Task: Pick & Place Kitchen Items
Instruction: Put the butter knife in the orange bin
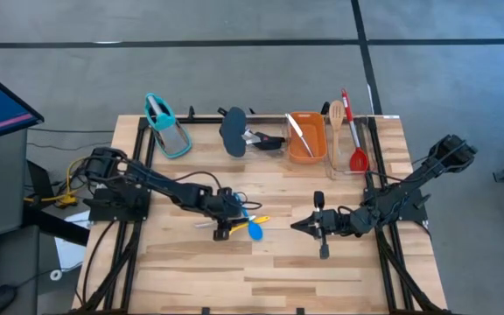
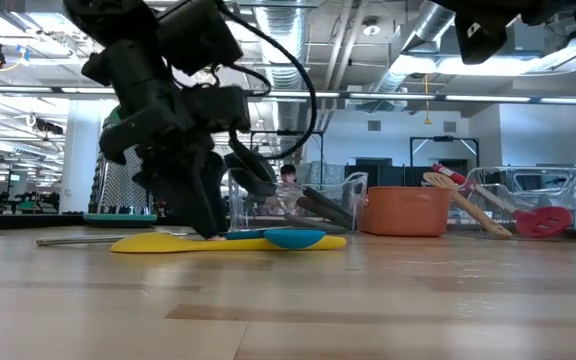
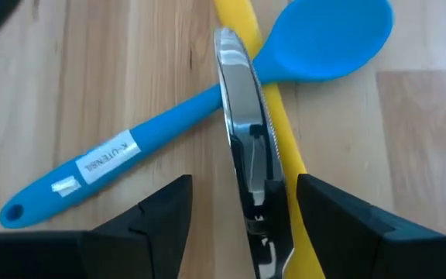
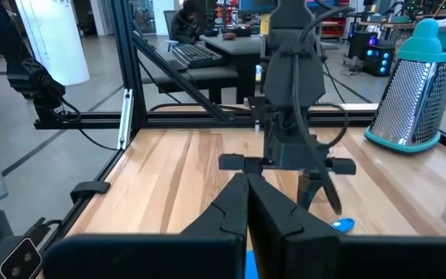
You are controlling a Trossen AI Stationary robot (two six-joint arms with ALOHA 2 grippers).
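A small blue spoon (image 3: 161, 128) lies on the wood table, crossed over a yellow spoon (image 3: 283, 136). A shiny steel utensil handle (image 3: 242, 116) lies on top of the yellow one. My left gripper (image 3: 244, 186) is open and low over the table (image 1: 230, 226). Its two fingers stand on either side of the steel handle and the yellow handle without touching them. In the low view the gripper (image 2: 208, 225) reaches down to the spoons (image 2: 293, 237). My right gripper (image 4: 246, 209) is shut and empty, right of the spoons (image 1: 309, 226).
At the far edge stand a teal-topped grater (image 1: 166, 125), a black spatula (image 1: 233, 131), an orange tub (image 1: 305, 149) and a clear tray (image 1: 361, 166) holding a wooden spoon (image 1: 336, 114) and a red spoon (image 1: 357, 160). Bare wood lies toward the near edge.
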